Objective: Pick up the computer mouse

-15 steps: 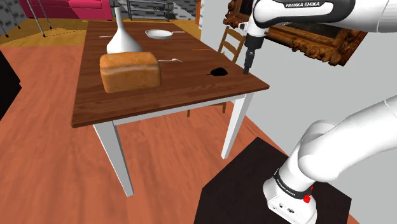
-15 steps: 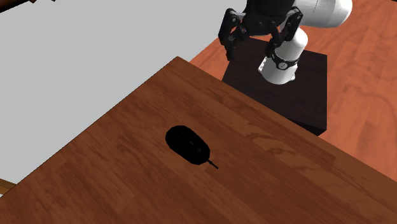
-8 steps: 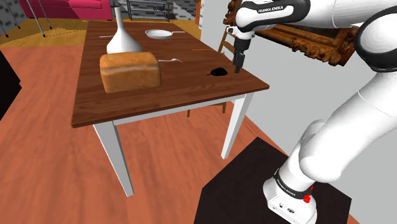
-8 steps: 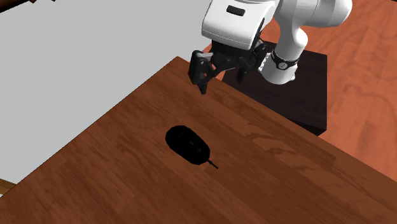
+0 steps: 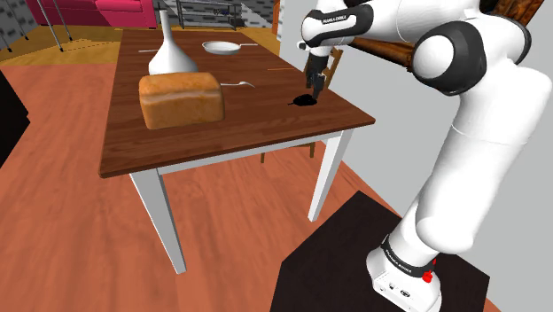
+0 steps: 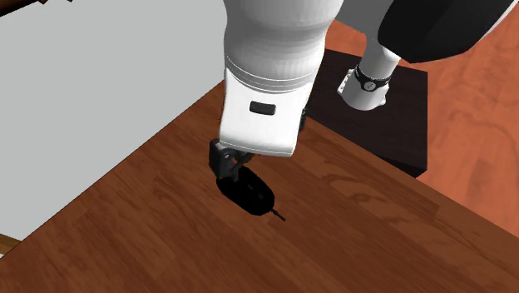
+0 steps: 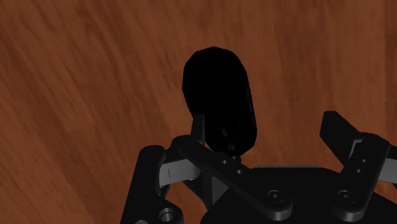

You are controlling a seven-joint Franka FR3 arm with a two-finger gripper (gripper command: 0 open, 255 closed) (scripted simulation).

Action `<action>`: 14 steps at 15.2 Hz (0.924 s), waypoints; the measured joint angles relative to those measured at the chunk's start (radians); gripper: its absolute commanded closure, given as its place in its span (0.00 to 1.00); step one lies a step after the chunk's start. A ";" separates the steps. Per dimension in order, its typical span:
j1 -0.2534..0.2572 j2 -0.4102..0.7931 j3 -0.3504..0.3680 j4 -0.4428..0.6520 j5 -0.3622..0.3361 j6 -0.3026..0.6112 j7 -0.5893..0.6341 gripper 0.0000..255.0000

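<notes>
**Gripper parked right over the mouse, fingers spread**

So the black oval computer mouse (image 7: 219, 102) is lying flat on the brown wooden table with white legs (image 5: 177, 142). It's close to the tabletop corner nearest the arm, on the shoulder view's right. In the second exterior view a short thin bit of cord sticks out of one end.

The all-black two-finger gripper (image 5: 313, 86) hangs just above the mouse, pointing down. In the wrist view the fingers (image 7: 337, 130) stand wide apart and aren't pinching anything. The mouse sits off-centre, in front of one finger rather than in the middle of the gap, and the other finger has only bare wood ahead of it. Honestly can't tell whether that nearer finger is touching the mouse or just hovering. In the second exterior view a black gripper finger covers part of one end of the mouse.

Further along the table, well apart from the mouse:
- a small pale spoon (image 5: 237, 84)
- a big brown loaf of bread (image 5: 181, 99)
- a white long-necked vase (image 5: 168, 51) behind the loaf
- a white frying pan (image 5: 221, 46) at the far end

A wooden chair (image 5: 324, 55) stands behind the table by the grey wall. The black box stand (image 5: 354, 257) sits on the reddish wooden floor (image 5: 71, 222).
</notes>
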 measured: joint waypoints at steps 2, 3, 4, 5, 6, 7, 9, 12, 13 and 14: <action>-0.021 0.078 0.009 0.079 0.039 -0.007 -0.072 0.00; -0.028 0.101 0.012 0.096 0.050 -0.002 -0.092 0.00; -0.029 0.113 0.015 0.095 0.055 0.010 -0.098 0.00; -0.032 0.121 0.017 0.090 0.060 0.023 -0.105 0.00; -0.033 0.125 0.017 0.084 0.062 0.032 -0.109 0.00; -0.032 0.129 0.019 0.077 0.064 0.043 -0.109 0.00; -0.032 0.134 0.020 0.058 0.067 0.067 -0.110 0.00; -0.031 0.136 0.021 0.040 0.068 0.087 -0.111 1.00; -0.031 0.135 0.021 0.039 0.068 0.088 -0.111 1.00; -0.031 0.135 0.021 0.038 0.068 0.089 -0.111 1.00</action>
